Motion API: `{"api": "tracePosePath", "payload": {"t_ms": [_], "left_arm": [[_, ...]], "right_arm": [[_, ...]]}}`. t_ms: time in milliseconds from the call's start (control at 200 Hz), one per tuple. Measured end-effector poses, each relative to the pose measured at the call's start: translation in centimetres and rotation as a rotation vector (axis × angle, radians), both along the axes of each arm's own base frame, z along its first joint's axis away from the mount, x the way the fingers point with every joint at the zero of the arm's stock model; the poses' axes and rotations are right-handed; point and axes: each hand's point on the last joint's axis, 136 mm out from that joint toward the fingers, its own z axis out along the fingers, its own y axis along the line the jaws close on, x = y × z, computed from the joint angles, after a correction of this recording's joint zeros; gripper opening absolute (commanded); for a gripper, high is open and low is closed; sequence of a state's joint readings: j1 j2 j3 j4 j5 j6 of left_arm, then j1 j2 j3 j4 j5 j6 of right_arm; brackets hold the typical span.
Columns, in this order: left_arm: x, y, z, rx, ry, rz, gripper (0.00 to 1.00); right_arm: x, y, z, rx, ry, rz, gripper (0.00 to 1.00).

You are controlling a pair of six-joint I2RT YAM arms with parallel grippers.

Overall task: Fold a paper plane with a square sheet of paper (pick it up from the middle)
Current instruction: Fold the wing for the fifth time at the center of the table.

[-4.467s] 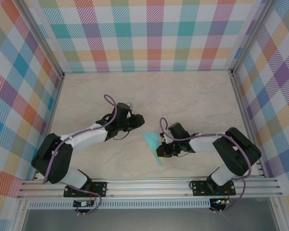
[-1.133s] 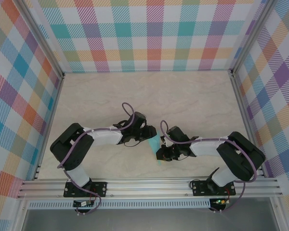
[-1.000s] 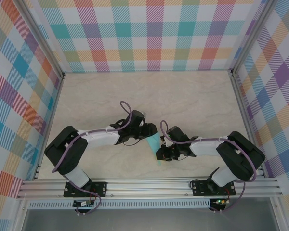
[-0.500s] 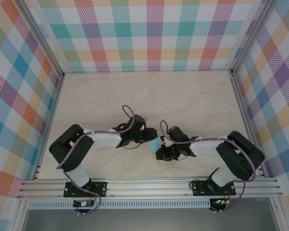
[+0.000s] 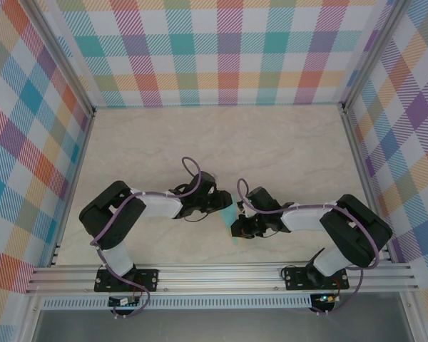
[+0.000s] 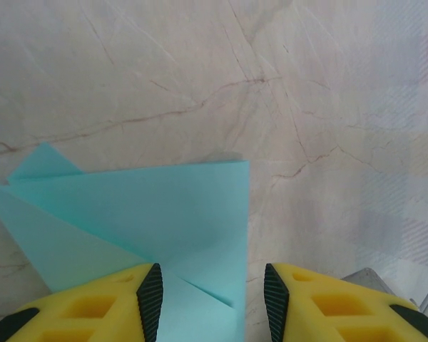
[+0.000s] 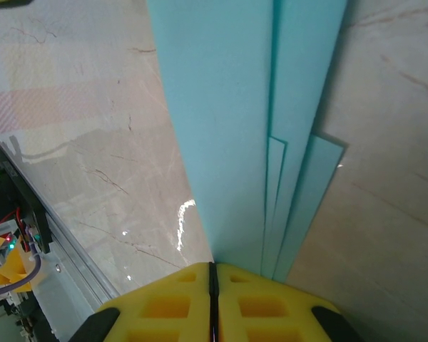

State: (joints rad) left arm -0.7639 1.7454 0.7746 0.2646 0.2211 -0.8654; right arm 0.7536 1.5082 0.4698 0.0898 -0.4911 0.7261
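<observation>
Paper [image 5: 230,213]: light teal, folded in layers, lying on the table [image 5: 271,149] in the middle, toward the near edge, between the two grippers; from above most of it is hidden under them.
Left gripper [image 6: 212,296]: at the left side of the paper, jaws spread, with a folded corner lying between them; I cannot tell if the fingers touch the sheet.
Right gripper [image 7: 211,274]: at the right side, jaws pressed together, pinching an edge of the paper; the pinched part is hidden inside the fingers.
Folds, left wrist view: one diagonal crease and a small tip at the left; the lower part is cut off.
Folds, right wrist view: several long narrow layers; their other end is cut off.
Outline: hard to make out as a whole.
</observation>
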Motion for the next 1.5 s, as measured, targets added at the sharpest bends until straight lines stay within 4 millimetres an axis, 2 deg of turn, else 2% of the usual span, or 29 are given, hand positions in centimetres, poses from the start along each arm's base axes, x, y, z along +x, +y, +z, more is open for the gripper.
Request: {"api": "tracePosePath", "payload": {"t_ms": [145, 1010, 1130, 1345, 1500], "left_arm": [[1.0, 0.9, 0.0, 0.003, -0.007, 0.021, 0.45], [3.0, 2.8, 0.3, 0.042, 0.002, 0.027, 0.48], [2.9, 3.2, 1.4, 0.045, -0.01, 0.032, 0.5], [2.7, 3.1, 5.1, -0.001, -0.064, 0.048, 0.52], [1.0, 2.3, 6.2, -0.019, -0.081, 0.036, 0.52]], "right_arm": [[0.0, 0.0, 0.0, 0.001, -0.005, 0.006, 0.09], [0.0, 0.2, 0.0, 0.015, -0.009, 0.011, 0.1], [0.0, 0.2, 0.0, 0.015, -0.008, 0.011, 0.1], [0.0, 0.2, 0.0, 0.016, -0.007, 0.011, 0.1], [0.0, 0.2, 0.0, 0.016, -0.006, 0.01, 0.1]]}}
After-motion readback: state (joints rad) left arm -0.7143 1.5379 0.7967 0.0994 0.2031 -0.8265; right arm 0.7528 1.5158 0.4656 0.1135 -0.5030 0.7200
